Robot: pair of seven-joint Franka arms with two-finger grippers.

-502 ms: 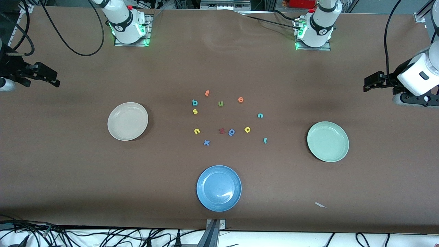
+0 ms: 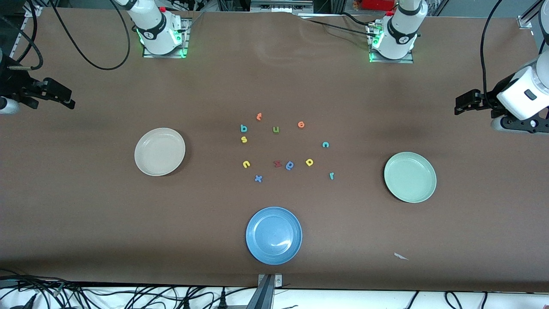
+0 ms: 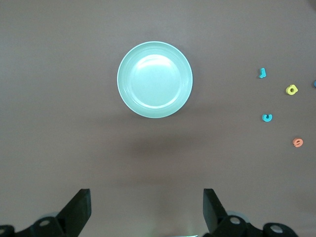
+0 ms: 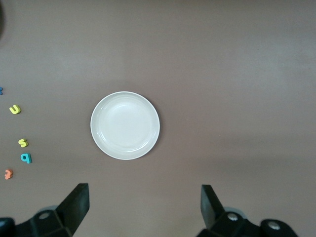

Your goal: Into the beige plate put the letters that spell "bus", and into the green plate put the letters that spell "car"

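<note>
Starting out: nothing sorted yet, both plates bare. Beige plate (image 2: 159, 151) sits twd the right arm's end of the counter (image 2: 386, 240), green plate (image 2: 410, 177) twd the left arm's end; letters lie scattered between them. Teal "b" (image 2: 243, 128), yellow "s" (image 2: 244, 139) & yellow "u" (image 2: 246, 164) are on the beige-plate side of the cluster; teal "c" (image 2: 325, 144), yellow "a" (image 2: 309, 162) & teal "r" (image 2: 331, 175) on the green-plate side.

Best split, I'd say: right arm takes b/u/s, left arm takes c/a/r, so the arms don't cross. Letters are tiny & flat, so come straight down and pinch across a stroke. Skip the green "u" (image 2: 276, 129) & dark red letter (image 2: 277, 163).

Left end effector (image 2: 465, 104) hangs over the counter edge at its own end, fingers spread wide, holding nothing, camera looking down on the green plate. Right end effector (image 2: 60, 95) mirrors it at its end, also spread & free, looking down on the beige plate. Both arms wait.
</note>
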